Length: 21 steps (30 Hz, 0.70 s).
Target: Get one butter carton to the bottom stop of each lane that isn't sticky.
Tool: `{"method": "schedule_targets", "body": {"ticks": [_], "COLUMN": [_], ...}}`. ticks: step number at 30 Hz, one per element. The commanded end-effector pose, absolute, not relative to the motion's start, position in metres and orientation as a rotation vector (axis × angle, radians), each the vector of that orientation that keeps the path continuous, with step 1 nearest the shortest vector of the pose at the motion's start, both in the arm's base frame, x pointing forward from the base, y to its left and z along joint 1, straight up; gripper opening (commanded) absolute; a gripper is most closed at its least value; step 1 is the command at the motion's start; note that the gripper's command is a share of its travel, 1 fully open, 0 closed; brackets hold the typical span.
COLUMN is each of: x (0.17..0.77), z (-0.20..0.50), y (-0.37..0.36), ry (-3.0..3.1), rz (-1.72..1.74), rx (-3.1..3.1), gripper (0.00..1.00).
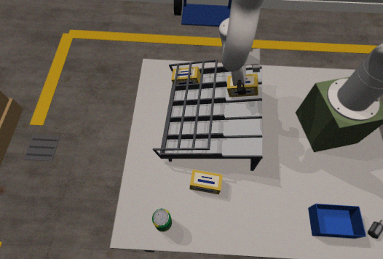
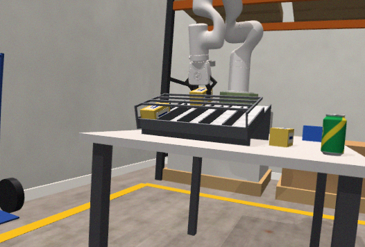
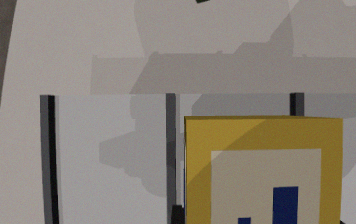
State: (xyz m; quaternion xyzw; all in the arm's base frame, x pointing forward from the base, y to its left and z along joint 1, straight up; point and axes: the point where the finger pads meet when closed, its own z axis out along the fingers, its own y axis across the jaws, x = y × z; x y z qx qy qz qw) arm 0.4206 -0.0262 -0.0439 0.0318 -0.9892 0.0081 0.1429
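The shelf [image 1: 242, 147] [image 2: 193, 132] has five sloped lanes; its low end, under the wire rails, is at the left in the top view. One butter carton [image 1: 186, 74] [image 2: 152, 112] lies at the bottom stop of the rearmost lane. My gripper [image 1: 241, 87] [image 2: 200, 91] is shut on a second butter carton [image 1: 253, 81] [image 2: 196, 100] [image 3: 265, 135] at the upper end of the second lane from the back. Whether its underside touches the lane is unclear. A third butter carton [image 1: 206, 181] [image 2: 280, 137] lies on the table beside the shelf's front side.
A green can [image 1: 162, 219] [image 2: 334, 134] stands near the table's front left corner. A blue bin [image 1: 336, 220] [image 2: 312, 133] and a small dark object [image 1: 376, 229] are at the front right. Wire rails [image 1: 184, 120] cover the lanes' lower part.
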Motion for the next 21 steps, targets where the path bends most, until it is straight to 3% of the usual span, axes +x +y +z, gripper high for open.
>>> {"method": "schedule_targets", "body": {"ticks": [1, 21], "x": [0.4214, 0.4200], "z": [-0.0434, -0.0477], "y": [-0.0263, -0.0260], "ry": [-2.855, -2.855], "rz": [0.024, 0.023], "rx": [0.092, 0.092], "gripper": [0.00, 0.00]}}
